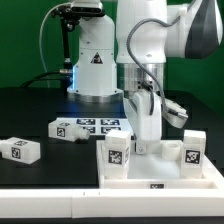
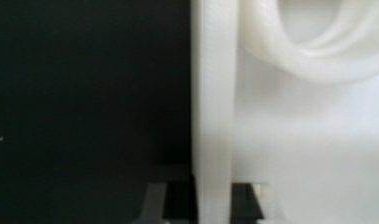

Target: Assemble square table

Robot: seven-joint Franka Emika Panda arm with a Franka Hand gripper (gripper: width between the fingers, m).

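Note:
The white square table top (image 1: 160, 172) lies at the front of the exterior view. Two white tagged legs stand upright on it, one on the exterior view's left (image 1: 115, 151) and one on the right (image 1: 193, 148). My gripper (image 1: 148, 138) reaches straight down onto the top between them. In the wrist view the gripper (image 2: 212, 205) has a dark finger (image 2: 175, 200) on each side of the top's raised rim (image 2: 212, 100), pressed against it. A round corner socket (image 2: 328, 45) shows beside the rim. A third leg (image 1: 20, 150) lies loose on the black table at the exterior view's left.
The marker board (image 1: 90, 126) lies flat behind the table top, in front of the robot's base (image 1: 95, 70). A grey cable hangs down beside the arm. The black table surface (image 2: 79, 100) fills one side of the wrist view.

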